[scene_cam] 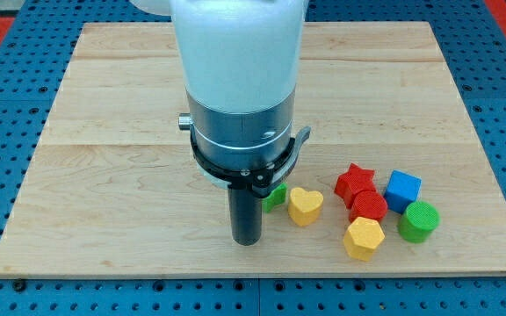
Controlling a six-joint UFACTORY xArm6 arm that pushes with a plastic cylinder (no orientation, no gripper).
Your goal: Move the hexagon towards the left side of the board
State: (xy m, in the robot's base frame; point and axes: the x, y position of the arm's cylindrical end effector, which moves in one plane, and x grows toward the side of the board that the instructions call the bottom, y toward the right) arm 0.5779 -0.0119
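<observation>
A yellow hexagon block (364, 238) lies near the board's bottom edge at the view's right. My tip (247, 239) stands on the wooden board (104, 175), well to the left of the hexagon. A yellow heart block (305, 206) lies just right of the rod, and a small green block (276, 197), partly hidden by the rod, sits beside it. A red round block (369, 207) touches the hexagon from above, with a red star block (355, 182) above that.
A blue cube (403, 190) and a green cylinder (419, 221) lie to the right of the red blocks. The arm's wide white and grey body (238, 79) hides the board's middle. A blue pegboard (7, 105) surrounds the board.
</observation>
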